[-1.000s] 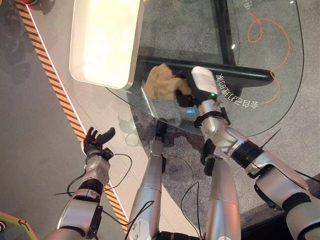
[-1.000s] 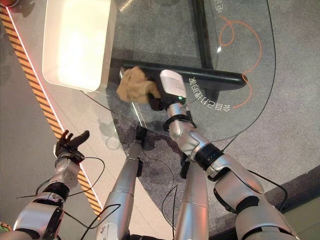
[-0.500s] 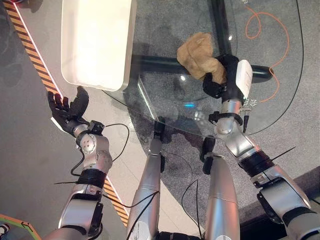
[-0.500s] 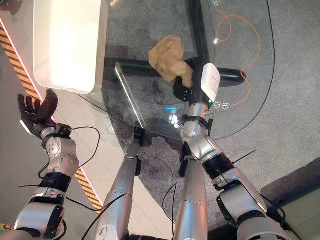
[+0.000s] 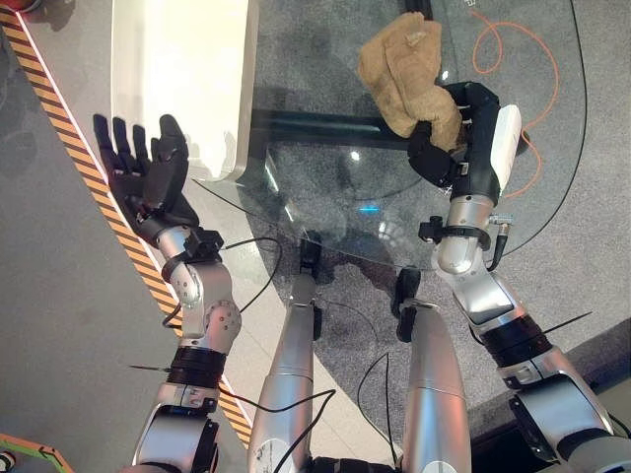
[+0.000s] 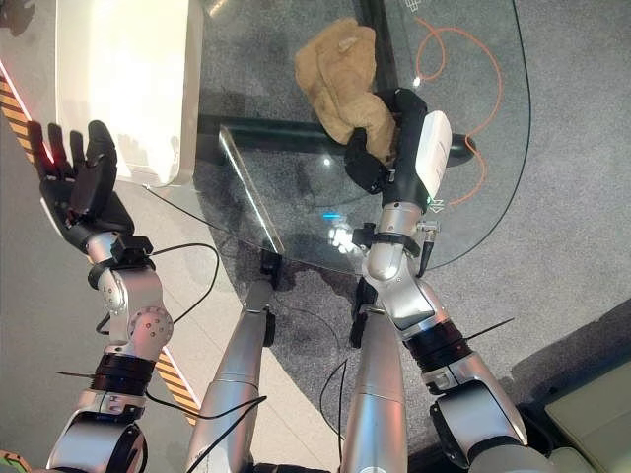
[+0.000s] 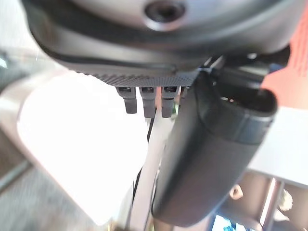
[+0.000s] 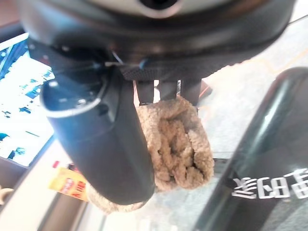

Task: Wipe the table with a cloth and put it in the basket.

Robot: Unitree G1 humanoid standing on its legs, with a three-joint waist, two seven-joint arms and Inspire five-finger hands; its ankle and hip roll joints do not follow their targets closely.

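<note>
Over the glass table, left eye view: we see the right hand (image 5: 449,133) clamped on the tan cloth (image 5: 404,71), which hangs bunched above the glass table (image 5: 325,187).
Right eye view: the left hand (image 6: 79,187) is raised by the white basket (image 6: 118,79), fingers straight and apart.
Right wrist view: the cloth looks fluffy, folded in thick rolls between thumb and fingers (image 8: 166,89).
Handling: we judge it soft, light, not slippery; best held at the bunched middle.
</note>
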